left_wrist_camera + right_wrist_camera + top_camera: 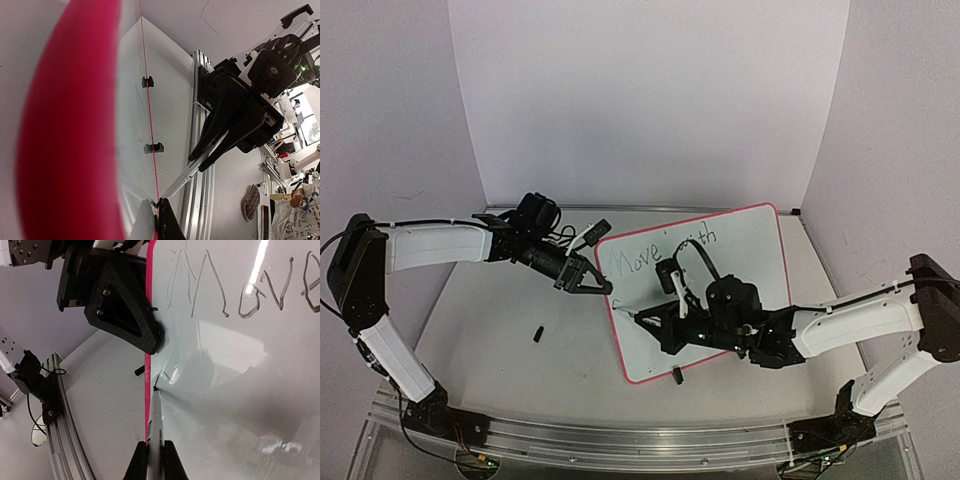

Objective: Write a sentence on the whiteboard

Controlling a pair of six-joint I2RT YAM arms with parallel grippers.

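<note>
Top view: left gripper (598,284) pinches the whiteboard (750,262) at its left edge; right gripper (665,318), clamped on the marker (648,316), is nearer the sentence (655,258). Left wrist: marker slants down toward the board. Right wrist — tip touches below "Move", bare board lying rightward.

A pale grey table (490,310) carries a whiteboard (750,265), which lies askew, right of the middle; a small black piece (537,332) lies on the bare top, well to the left of the board; a black clip (676,375) sits at the board's near edge; a metal rail (620,440) runs along the table's near side.
</note>
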